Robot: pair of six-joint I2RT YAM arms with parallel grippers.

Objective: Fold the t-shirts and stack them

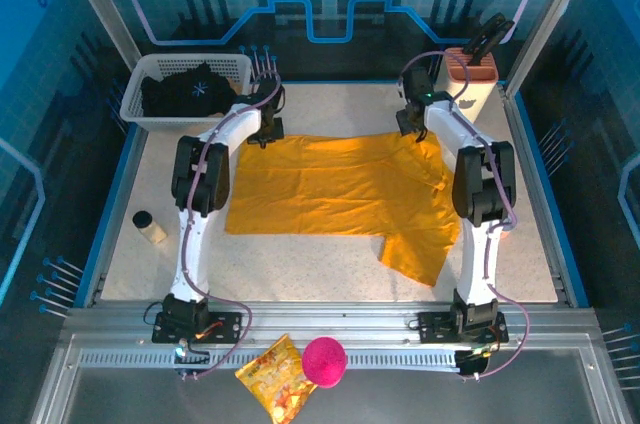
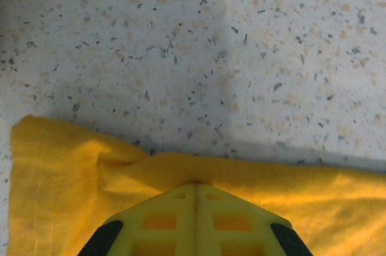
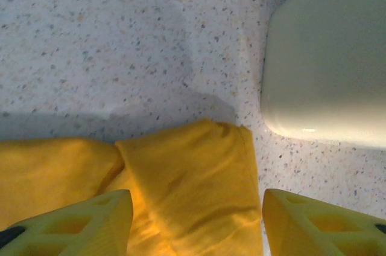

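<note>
Mustard-orange t-shirt lies flat on the table, the black t-shirt in the basket far left. The left gripper is pinched tight on the orange one's far hem; the right gripper stands open astride the far right corner, holding nothing. First fold seems to be starting: the right jaws must close on cloth, then both lift and carry the edge nearward together.

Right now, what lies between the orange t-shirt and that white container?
Bare speckled tabletop separates the orange t-shirt and white container, in the right wrist view.
</note>
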